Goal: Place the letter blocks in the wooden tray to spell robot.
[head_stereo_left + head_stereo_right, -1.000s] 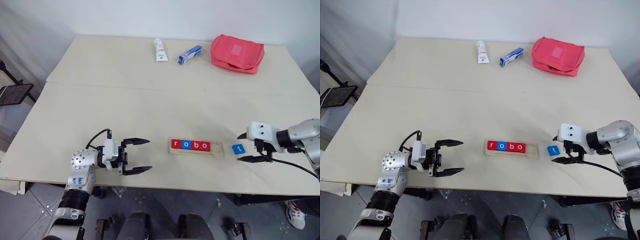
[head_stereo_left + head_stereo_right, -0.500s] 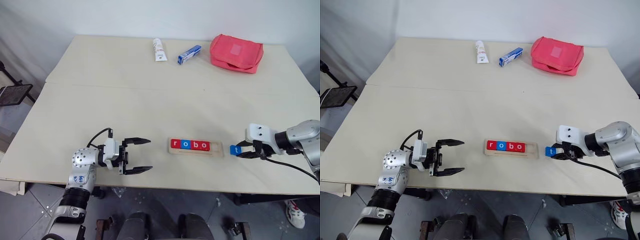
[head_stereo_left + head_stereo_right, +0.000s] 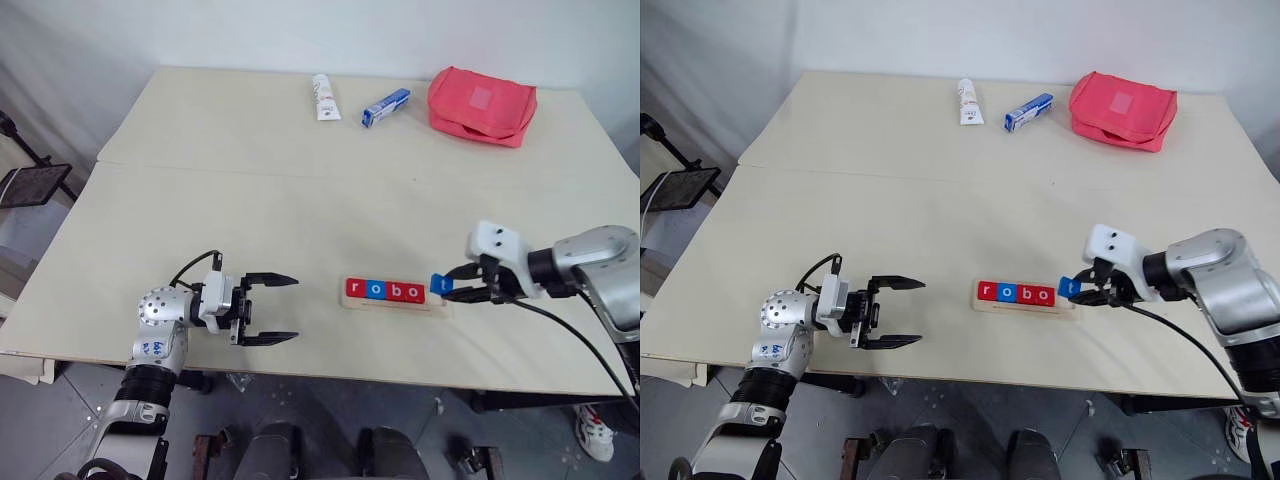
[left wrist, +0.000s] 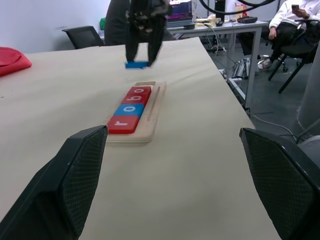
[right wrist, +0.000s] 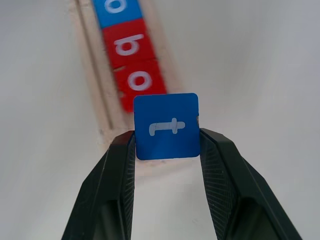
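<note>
The letter blocks are mostly sitting in the wooden tray near the front edge of the table: a red r, a blue o, a red b and a red o are lying side by side in its groove, touching one another and reading "robo" from the robot's left. The tray's right end is showing bare wood. The blue t block is being carried by the right gripper, pinched by its edges between the two black fingers, with the white letter facing up. In the right wrist view the block is hanging over the tray's free end, just past the last red o; in the left wrist view it is clearly off the wood, held a little above it.

To the robot's left of the tray, well apart from it, the left gripper is hovering over the table's front edge, pointing level toward the tray. Its jaws are standing wide apart and are holding nothing.

Far across the table, near the back edge, a white tube is lying beside a blue-and-white box, and a red pouch is sitting to the right of them.
</note>
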`<state>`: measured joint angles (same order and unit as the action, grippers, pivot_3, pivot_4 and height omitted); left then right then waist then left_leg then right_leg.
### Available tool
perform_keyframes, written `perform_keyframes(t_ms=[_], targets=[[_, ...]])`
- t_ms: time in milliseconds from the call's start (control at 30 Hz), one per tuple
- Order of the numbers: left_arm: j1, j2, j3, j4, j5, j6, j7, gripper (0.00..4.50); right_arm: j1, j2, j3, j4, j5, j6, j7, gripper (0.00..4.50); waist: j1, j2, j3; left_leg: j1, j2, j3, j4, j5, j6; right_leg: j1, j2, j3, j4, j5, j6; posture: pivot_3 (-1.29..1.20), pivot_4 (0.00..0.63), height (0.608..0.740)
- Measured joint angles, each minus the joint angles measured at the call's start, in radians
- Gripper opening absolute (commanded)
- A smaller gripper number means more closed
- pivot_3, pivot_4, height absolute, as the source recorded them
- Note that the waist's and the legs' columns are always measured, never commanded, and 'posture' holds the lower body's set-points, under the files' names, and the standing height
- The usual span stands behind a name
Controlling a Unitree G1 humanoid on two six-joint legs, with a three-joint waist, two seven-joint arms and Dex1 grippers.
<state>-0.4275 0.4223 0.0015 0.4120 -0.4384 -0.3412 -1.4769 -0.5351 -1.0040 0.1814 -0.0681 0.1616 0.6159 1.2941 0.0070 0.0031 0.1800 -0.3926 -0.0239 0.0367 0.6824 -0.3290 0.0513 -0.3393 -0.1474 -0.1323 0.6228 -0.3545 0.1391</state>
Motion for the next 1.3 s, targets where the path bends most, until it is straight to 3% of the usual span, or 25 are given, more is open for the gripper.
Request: perform_keyframes(t_ms=[500, 800, 1300], targets=[[-0.005, 0.010, 0.018, 0.002, -0.006, 0.002, -0.022, 4.50, -0.045, 0.002, 0.071, 0.043, -0.062, -0.041, 0.001, 1.45, -0.007, 0.000, 0.000, 0.000, 0.000, 0.000, 0.000, 0.000, 0.000, 0.000, 0.000, 0.000, 0.000, 0.000, 0.000, 0.00, 0.150, 0.740], [-0.004, 0.010, 0.019, 0.002, -0.006, 0.002, -0.021, 4.50, -0.049, 0.012, 0.085, 0.041, -0.061, -0.037, 0.010, 4.41, -0.006, 0.000, 0.000, 0.000, 0.000, 0.000, 0.000, 0.000, 0.000, 0.000, 0.000, 0.000, 0.001, 0.000, 0.000, 0.00, 0.150, 0.740], [0.018, -0.001, 0.017, -0.006, -0.005, 0.002, 0.003, 4.50, 0.105, -0.080, -0.038, -0.107, 0.024, 0.064, -0.002, 4.49, -0.004, 0.000, 0.000, 0.000, 0.000, -0.001, 0.000, 0.000, 0.000, 0.000, 0.000, 0.000, 0.001, 0.000, 0.000, 0.00, 0.150, 0.740]])
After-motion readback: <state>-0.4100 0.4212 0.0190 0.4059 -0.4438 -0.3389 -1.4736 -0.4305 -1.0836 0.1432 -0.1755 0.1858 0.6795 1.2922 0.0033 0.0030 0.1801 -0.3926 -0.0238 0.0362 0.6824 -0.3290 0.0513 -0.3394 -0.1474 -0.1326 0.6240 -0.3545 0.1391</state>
